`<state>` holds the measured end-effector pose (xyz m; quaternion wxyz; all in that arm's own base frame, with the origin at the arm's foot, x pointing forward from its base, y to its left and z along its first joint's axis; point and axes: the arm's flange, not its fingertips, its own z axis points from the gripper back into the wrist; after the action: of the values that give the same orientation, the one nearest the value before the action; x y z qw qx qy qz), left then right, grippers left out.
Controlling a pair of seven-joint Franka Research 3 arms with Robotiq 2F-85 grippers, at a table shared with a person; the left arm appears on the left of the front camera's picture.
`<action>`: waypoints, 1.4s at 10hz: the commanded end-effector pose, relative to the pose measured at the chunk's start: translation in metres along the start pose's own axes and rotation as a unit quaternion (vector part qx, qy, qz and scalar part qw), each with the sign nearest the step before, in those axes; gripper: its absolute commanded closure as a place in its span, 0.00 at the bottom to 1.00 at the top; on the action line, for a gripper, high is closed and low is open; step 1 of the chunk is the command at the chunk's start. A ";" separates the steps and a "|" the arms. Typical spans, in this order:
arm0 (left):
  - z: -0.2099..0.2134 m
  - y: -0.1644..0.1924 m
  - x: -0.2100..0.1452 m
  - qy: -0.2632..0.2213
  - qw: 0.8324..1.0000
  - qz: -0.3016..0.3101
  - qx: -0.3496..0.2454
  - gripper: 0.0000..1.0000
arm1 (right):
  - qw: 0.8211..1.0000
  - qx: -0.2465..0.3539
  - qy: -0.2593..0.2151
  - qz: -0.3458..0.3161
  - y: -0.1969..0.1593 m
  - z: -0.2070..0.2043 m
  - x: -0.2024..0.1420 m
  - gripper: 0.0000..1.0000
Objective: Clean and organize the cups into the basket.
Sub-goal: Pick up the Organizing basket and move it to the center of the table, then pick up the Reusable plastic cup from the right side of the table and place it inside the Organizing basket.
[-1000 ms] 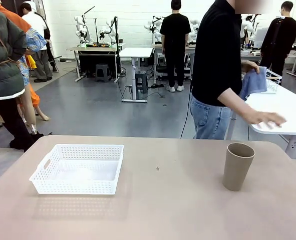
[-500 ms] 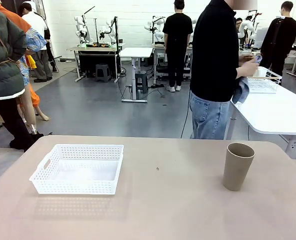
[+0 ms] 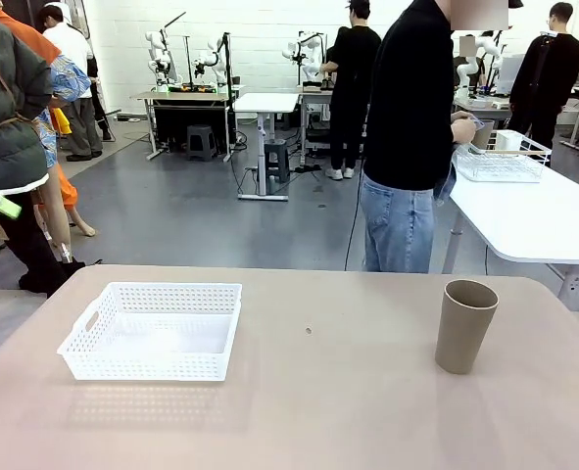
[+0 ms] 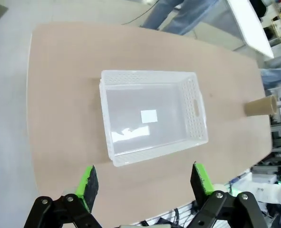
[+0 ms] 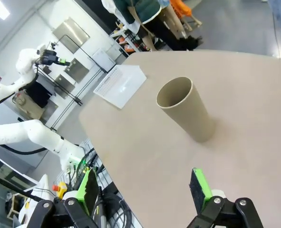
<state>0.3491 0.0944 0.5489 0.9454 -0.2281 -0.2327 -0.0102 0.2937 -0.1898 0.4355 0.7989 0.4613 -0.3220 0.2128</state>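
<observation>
Our left gripper (image 4: 144,177) hangs wide open and bare high up, to the left of the basket (image 4: 193,102). Our right gripper (image 5: 143,184), equally wide and bare, faces the cup (image 5: 185,109), upright at the table's (image 3: 328,411) right.

your left gripper (image 4: 145,176) and right gripper (image 5: 144,183): black linkage bodies, green pads (image 4: 89,183), silver pivot screws at 5 and 7 o'clock. left arm (image 5: 26,130) white, at 9 o'clock.
</observation>
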 end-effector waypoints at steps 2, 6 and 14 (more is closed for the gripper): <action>-0.055 -0.035 -0.020 -0.024 0.995 -0.029 0.087 0.00 | 1.000 -0.002 -0.005 0.005 0.004 0.003 0.001 0.00; -0.121 -0.024 -0.056 0.040 0.984 -0.069 0.158 0.00 | 1.000 -0.002 -0.005 0.005 0.004 0.003 0.001 0.00; -0.104 -0.041 -0.015 0.003 0.987 -0.083 0.136 0.00 | 0.998 0.001 0.004 0.060 -0.004 -0.006 0.010 0.00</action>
<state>0.3766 0.0133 0.4825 0.9639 -0.0834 -0.2437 -0.0675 0.2934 -0.1891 0.4399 0.7945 0.4546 -0.3324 0.2272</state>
